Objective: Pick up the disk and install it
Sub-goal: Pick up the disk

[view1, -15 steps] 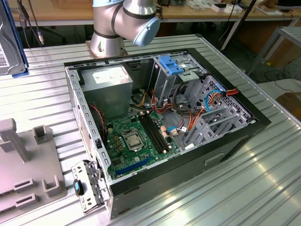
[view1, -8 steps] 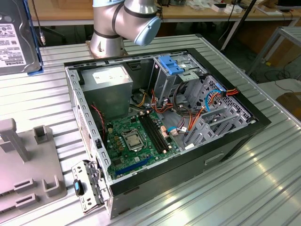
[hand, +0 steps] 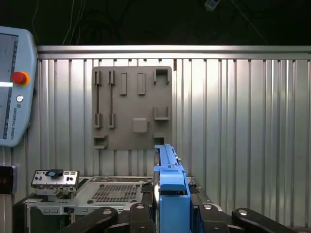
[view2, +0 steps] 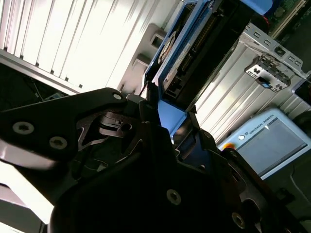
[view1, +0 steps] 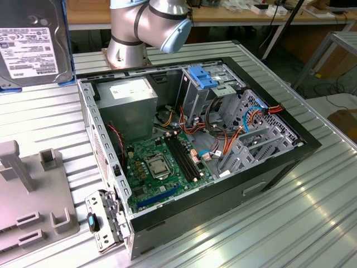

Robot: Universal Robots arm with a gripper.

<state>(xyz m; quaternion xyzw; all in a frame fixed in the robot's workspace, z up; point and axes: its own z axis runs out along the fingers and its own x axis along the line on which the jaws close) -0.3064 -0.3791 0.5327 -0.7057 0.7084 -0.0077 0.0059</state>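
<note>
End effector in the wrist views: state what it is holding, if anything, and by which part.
The end effector holds the disk, gripped at one end of its blue carrier bracket, which is clamped from both sides.

Setting: a robotics lab or workshop.

Indicators:
- A robot arm (view1: 148,25) is mounted on a ribbed metal table (view1: 312,223).
- An open computer case (view1: 268,181) lies on the table, mainboard (view1: 162,167) exposed.
- A grey fixture plate (hand: 131,107) lies beside the case.
- A teach pendant (hand: 14,87) with a red stop button (hand: 19,77) is near the case.
- Workbenches (view1: 234,14) and loose cables (view1: 329,84) occupy the background.
</note>
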